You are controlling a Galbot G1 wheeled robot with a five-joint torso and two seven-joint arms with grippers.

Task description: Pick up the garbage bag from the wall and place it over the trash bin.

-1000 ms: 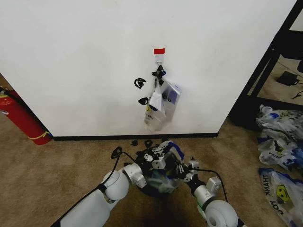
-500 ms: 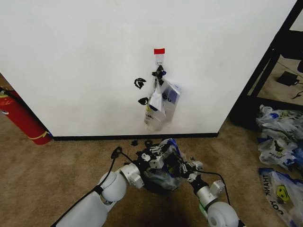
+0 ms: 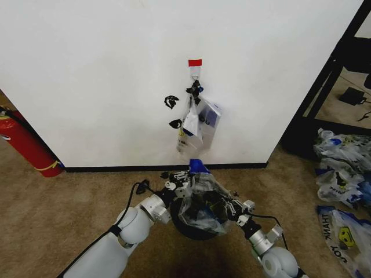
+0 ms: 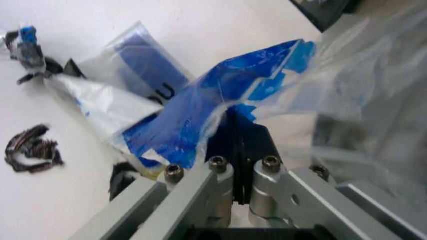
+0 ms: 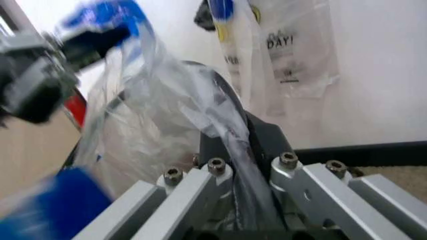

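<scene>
The garbage bag [image 3: 203,197], thin see-through plastic with a blue handle [image 3: 199,167], is stretched between both grippers just above the trash bin [image 3: 190,230], a small round black bin on the carpet. My left gripper [image 3: 181,184] is shut on the blue handle [image 4: 200,107], as the left wrist view shows at the gripper [image 4: 239,140]. On the other side of the bag my right gripper [image 3: 231,205] is shut on clear plastic [image 5: 200,110], seen close at that gripper [image 5: 238,147]. Behind stands the white wall [image 3: 104,69] with its red tape strip [image 3: 195,62].
A bunch of other clear bags [image 3: 198,127] hangs from the hook under the tape. A red fire extinguisher [image 3: 26,145] leans at the left by the baseboard. Printed bags [image 3: 342,174] lie on the carpet at the right, beside a black shelf frame [image 3: 324,87].
Both grippers have moved apart with the bag. The bag has lifted off the bin's top and spread, its blue handle now raised.
</scene>
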